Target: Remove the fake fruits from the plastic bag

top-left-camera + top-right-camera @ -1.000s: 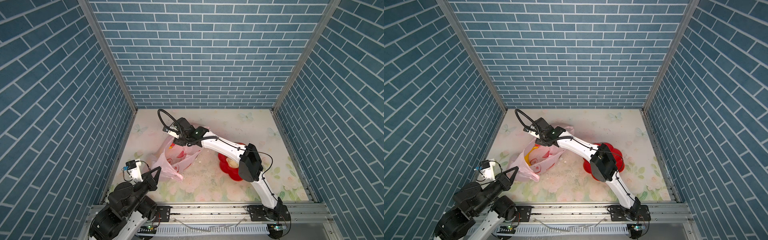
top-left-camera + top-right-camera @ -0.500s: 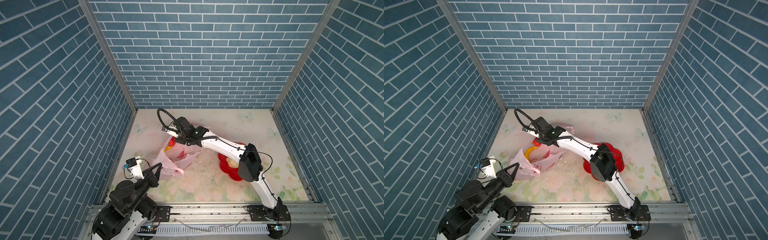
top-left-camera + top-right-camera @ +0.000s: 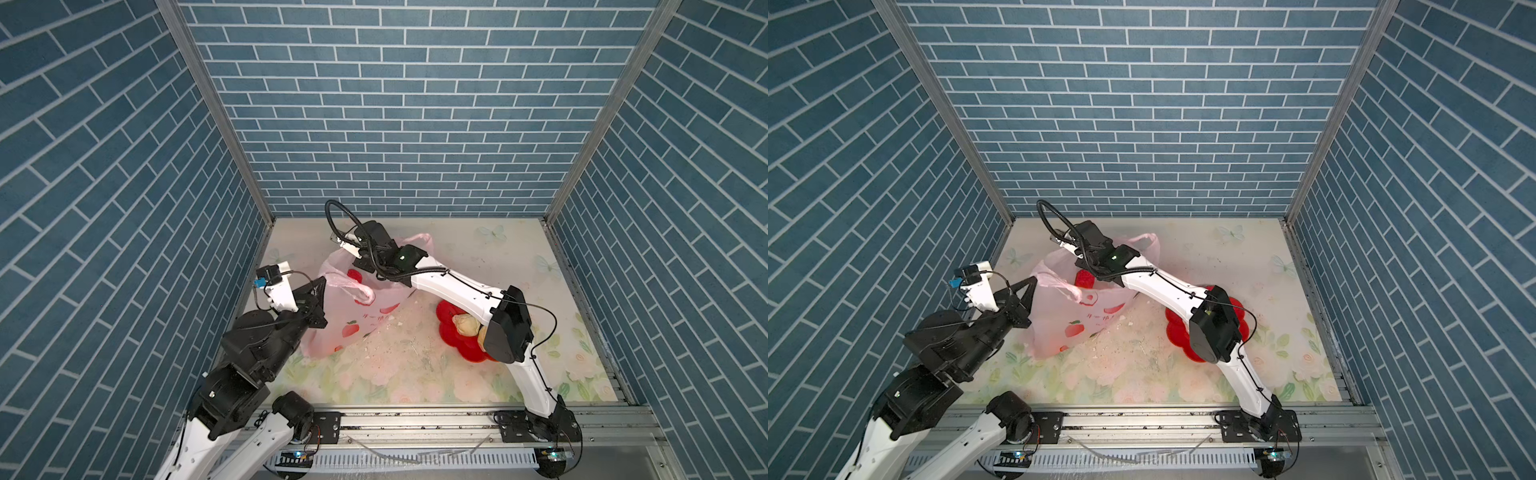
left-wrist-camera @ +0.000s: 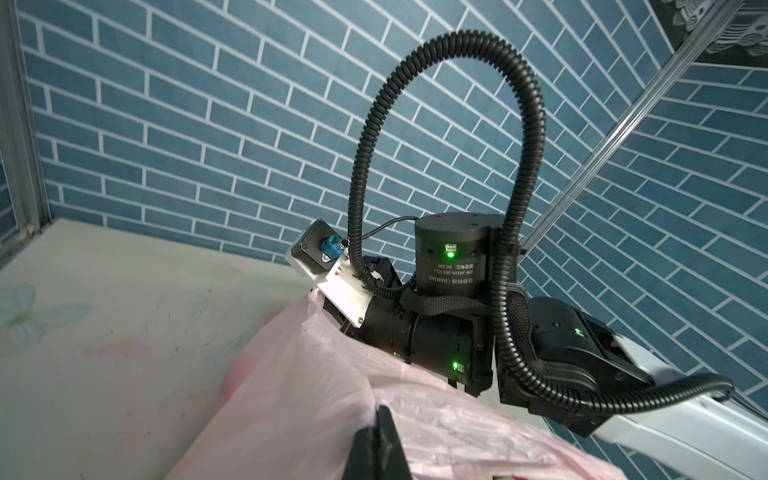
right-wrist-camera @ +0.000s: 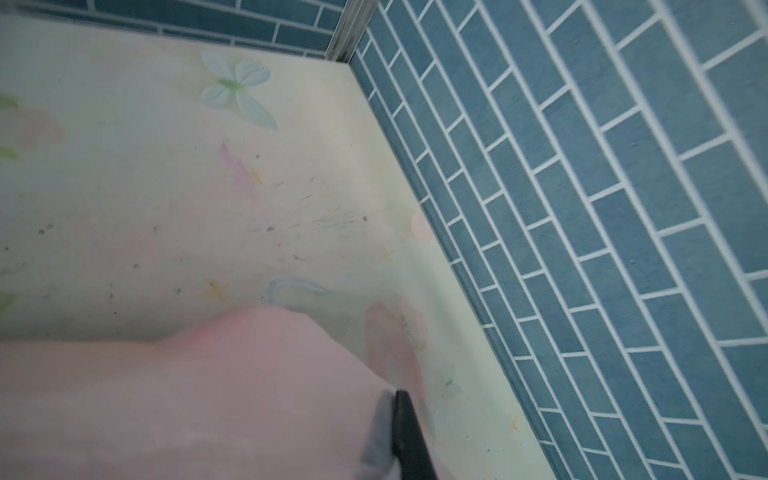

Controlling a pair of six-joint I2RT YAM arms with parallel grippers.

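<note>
- One pink plastic bag [image 3: 349, 316] stands on the left half of the table [image 3: 415, 374], mouth up.
- Two grippers, both clamped on its film: the left gripper [image 4: 377, 419] pinches the near-left rim, the right gripper [image 5: 394, 415] the far rim.
- One red plate [image 3: 446, 311] lies near the bag's right side, bearing two cream fruits [image 3: 465, 324].
- Fruits are inside the bag.

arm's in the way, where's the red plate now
In both top views the red plate sits right of centre, right of the plastic bag, partly under the right arm's elbow.
</note>
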